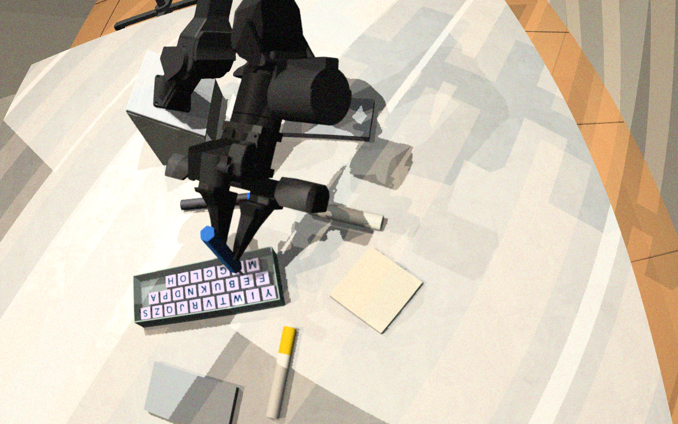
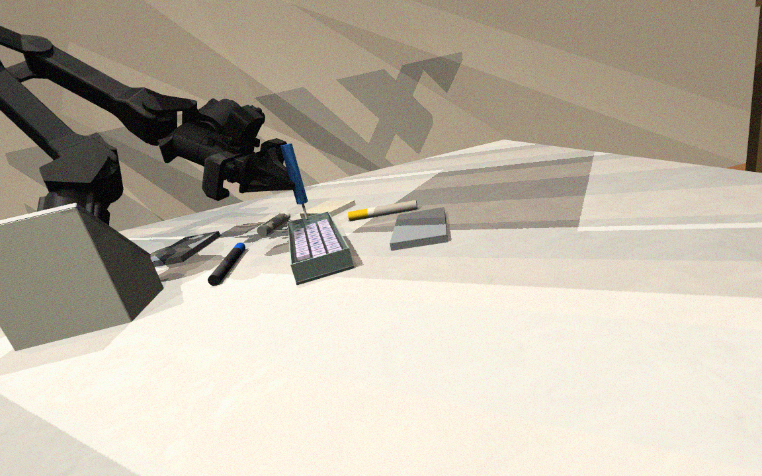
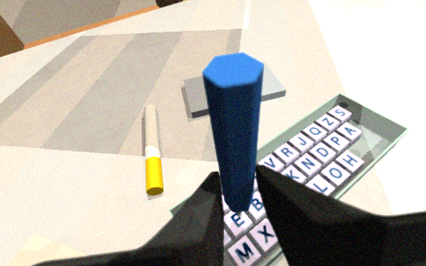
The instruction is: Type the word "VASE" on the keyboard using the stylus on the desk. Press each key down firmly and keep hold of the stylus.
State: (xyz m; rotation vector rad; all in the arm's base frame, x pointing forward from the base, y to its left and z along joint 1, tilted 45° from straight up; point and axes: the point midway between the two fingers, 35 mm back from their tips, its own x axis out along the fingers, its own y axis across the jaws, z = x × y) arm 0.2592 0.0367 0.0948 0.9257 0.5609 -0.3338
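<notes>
My gripper [image 1: 232, 258] [image 2: 294, 185] [image 3: 237, 176] is shut on the blue stylus [image 1: 220, 251] [image 2: 294, 171] [image 3: 235, 129], which tilts a little, thin tip down. The keyboard [image 1: 209, 315] [image 2: 323, 268] [image 3: 390, 126] is a dark green tray of white letter keys. The tip is over the keyboard's M end, by the E key [image 1: 246, 281] [image 3: 238, 219]. The stylus hides part of the X key in the top view. Whether the tip touches a key I cannot tell. The V key [image 1: 208, 302] [image 3: 271, 162], A key [image 1: 153, 297] [image 3: 350, 130] and S key [image 1: 145, 312] [image 3: 340, 112] are visible.
A yellow-ended marker [image 1: 276, 384] [image 2: 395, 209] [image 3: 152, 133] and grey block [image 1: 173, 387] [image 2: 419, 229] [image 3: 272, 84] lie beyond the keyboard. A cream pad [image 1: 376, 290] lies beside it. Behind are a dark marker [image 1: 191, 204] [image 2: 225, 266], pale cylinder [image 1: 368, 217] and large grey box [image 2: 46, 277].
</notes>
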